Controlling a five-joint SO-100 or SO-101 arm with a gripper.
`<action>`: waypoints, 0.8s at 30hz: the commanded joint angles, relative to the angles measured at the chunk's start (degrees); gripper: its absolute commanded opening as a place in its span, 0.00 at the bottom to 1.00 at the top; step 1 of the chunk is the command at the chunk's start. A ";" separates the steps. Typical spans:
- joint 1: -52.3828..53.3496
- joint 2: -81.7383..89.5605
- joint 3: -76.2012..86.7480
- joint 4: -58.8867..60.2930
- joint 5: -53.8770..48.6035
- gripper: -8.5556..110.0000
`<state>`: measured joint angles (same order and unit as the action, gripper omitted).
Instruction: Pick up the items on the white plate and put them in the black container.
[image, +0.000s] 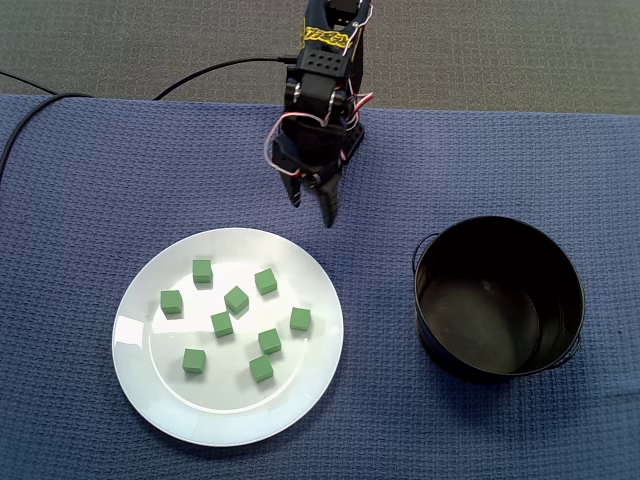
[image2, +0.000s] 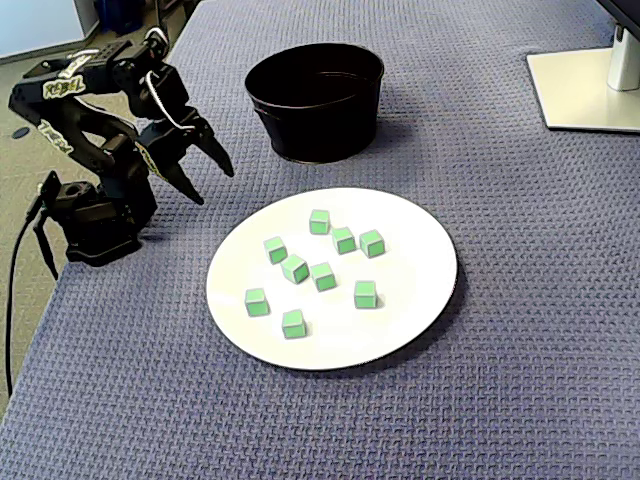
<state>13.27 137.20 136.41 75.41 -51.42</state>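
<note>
Step judged: first pick not yet begun. Nine green cubes (image: 236, 299) seen on white plate (image: 230, 410); black container (image: 480, 310) seen empty. Gripper (image: 313, 213) poised above cloth (image: 80, 180) beside plate rim, jaws parted, nothing gripped. Next move: nearest cube to be straddled, then clamped.

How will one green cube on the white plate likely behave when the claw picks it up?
The green cube probably will not roll: its faces are flat. It looks small and likely light. On the glossy white plate it may slide if nudged.
</note>
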 joint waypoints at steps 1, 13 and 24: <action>3.25 -7.65 -8.53 -1.67 5.45 0.25; 11.95 -34.01 -20.48 -14.50 9.23 0.24; 10.63 -43.15 -19.95 -22.24 11.87 0.25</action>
<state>24.70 94.31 117.16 57.22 -40.08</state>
